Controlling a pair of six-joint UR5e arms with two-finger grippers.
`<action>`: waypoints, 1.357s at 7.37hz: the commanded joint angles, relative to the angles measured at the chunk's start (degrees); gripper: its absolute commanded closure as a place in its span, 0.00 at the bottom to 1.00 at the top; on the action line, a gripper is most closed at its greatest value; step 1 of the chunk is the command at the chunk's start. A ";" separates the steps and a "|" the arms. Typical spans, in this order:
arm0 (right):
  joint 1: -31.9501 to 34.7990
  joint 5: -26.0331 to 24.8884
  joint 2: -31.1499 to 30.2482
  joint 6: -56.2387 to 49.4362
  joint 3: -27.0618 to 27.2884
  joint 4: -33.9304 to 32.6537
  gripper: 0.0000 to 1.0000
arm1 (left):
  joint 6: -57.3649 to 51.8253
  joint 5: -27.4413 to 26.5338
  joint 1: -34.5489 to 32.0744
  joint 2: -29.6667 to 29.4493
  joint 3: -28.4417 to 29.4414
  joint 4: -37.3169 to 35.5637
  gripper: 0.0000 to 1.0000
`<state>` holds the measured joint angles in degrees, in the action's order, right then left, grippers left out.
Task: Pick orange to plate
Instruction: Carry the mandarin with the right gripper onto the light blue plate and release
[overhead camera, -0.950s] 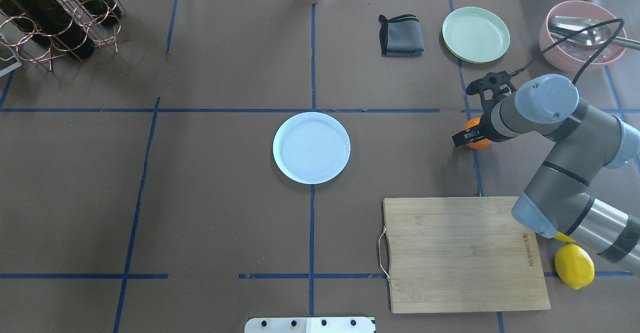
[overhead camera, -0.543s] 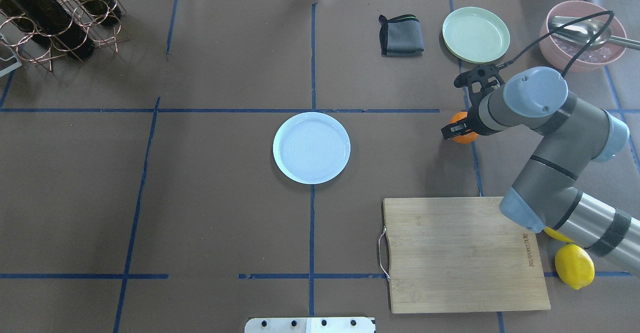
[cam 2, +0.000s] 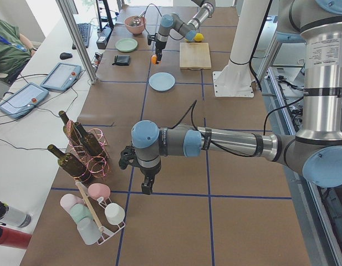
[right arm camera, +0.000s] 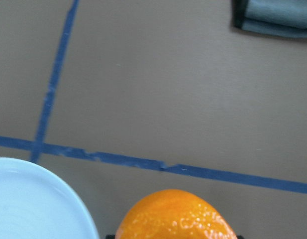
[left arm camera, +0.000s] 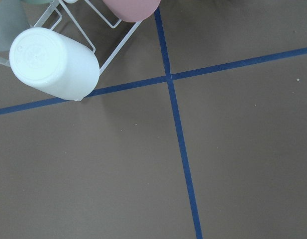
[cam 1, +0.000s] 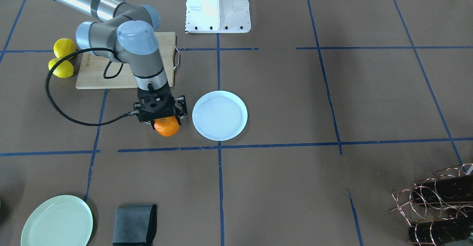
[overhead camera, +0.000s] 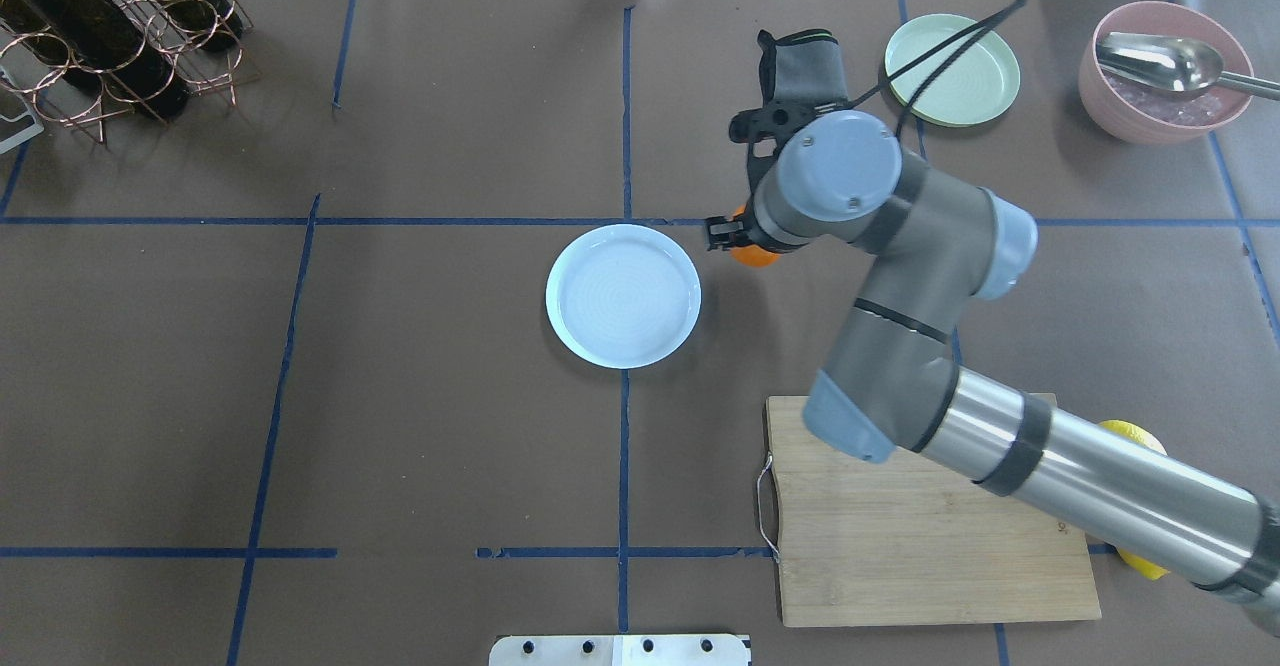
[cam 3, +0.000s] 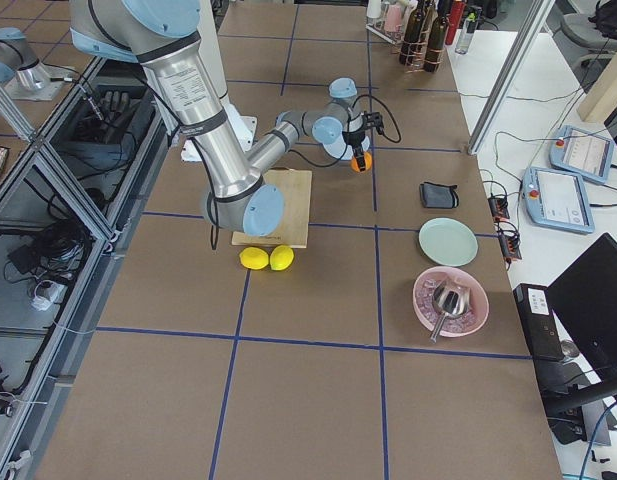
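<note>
My right gripper (overhead camera: 738, 239) is shut on the orange (overhead camera: 752, 252), a small bright-orange fruit, and holds it just right of the plate (overhead camera: 623, 295), not over it. In the front-facing view the orange (cam 1: 167, 126) hangs under the right gripper (cam 1: 164, 122), left of the pale white-blue plate (cam 1: 220, 115). The right wrist view has the orange (right arm camera: 175, 215) at the bottom edge and the plate's rim (right arm camera: 68, 199) at lower left. My left gripper (cam 2: 146, 186) shows only in the exterior left view, far from both; I cannot tell whether it is open.
A wooden cutting board (overhead camera: 900, 516) lies under the right arm, with two lemons (cam 1: 63, 68) beside it. A grey cloth (overhead camera: 805, 71), a pale green plate (overhead camera: 951, 68) and a pink bowl with a spoon (overhead camera: 1165, 71) line the far right. A wine rack (overhead camera: 110, 36) stands far left.
The right gripper has carried the orange leftward, from beside the right-hand blue tape line to just right of the plate. The arm has swung over the cutting board.
</note>
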<state>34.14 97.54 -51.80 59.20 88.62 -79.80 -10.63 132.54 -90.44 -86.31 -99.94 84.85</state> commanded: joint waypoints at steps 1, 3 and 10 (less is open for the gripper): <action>-4.59 -4.88 13.17 6.87 -11.92 -2.37 0.63 | -0.09 0.00 0.00 0.00 -0.07 -0.04 0.00; -7.59 -7.35 14.72 7.86 -14.61 -2.64 0.55 | -0.09 0.00 0.00 0.00 0.01 -0.04 0.00; -6.65 -6.76 14.71 7.07 -11.82 -6.48 0.00 | -0.09 0.00 0.00 -0.09 0.36 -0.04 0.00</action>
<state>26.00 89.81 -37.14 67.00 74.93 -84.53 -10.72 132.54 -90.44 -86.32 -99.65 84.81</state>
